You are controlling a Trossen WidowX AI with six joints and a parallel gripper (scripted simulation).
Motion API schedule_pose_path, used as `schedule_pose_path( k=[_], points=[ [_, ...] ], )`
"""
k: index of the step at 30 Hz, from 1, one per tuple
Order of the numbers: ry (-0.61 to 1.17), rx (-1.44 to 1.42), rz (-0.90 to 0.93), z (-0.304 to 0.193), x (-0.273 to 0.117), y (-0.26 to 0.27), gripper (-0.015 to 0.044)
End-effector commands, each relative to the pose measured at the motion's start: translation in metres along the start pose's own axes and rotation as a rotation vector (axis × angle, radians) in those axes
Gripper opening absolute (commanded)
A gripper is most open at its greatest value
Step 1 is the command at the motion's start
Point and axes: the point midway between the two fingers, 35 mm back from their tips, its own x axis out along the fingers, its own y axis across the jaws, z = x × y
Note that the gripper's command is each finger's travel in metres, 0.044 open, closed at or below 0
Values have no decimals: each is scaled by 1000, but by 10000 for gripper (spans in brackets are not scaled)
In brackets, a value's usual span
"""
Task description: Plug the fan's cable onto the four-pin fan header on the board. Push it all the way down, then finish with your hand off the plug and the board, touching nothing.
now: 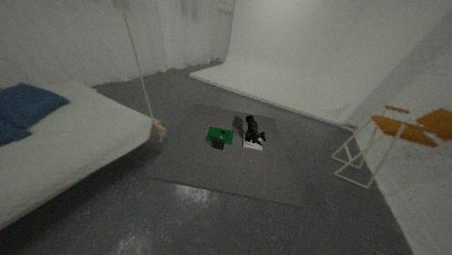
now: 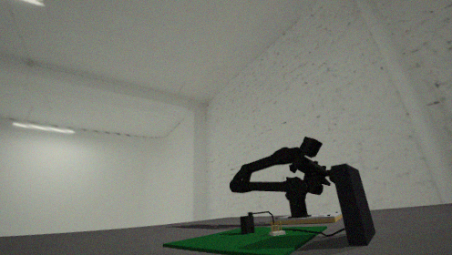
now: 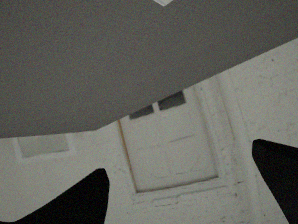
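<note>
The green board [image 1: 220,135] lies on the grey mat, left of my arm [image 1: 252,129]. In the exterior view the board [image 2: 248,239] carries a small black block [image 2: 247,223]. A thin black cable [image 2: 264,214] arches from the block to a pale connector [image 2: 277,232]. I cannot tell how deep the connector sits. The black fan [image 2: 353,205] stands tilted at the board's right edge. My gripper [image 2: 319,175] is raised, folded back over my arm's base. In the wrist view its fingers stand wide open with nothing between them.
My arm's base stands on a white plate [image 1: 252,145]. A white platform with a blue cloth [image 1: 23,111] is at the left, with a rope [image 1: 141,77] running up from its corner. A white-framed chair with orange pads [image 1: 392,137] stands at the right.
</note>
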Motion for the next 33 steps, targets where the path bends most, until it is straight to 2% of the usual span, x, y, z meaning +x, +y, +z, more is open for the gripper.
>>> schedule_pose_path(
  k=[1, 4, 9, 13, 18, 24, 33],
  points=[
    [0, 0, 0, 0, 0, 0, 426],
    [-2, -12, 39, -3, 0, 9, 440],
    [-107, -134, 241, -18, -21, 51, 440],
    [-238, -224, 372, -25, -46, 85, 440],
    [-485, -315, 508, -25, -94, 137, 440],
    [-751, -389, 518, -15, -157, 174, 440],
    [-1047, -434, 362, 18, -256, 196, 440]
  ],
)
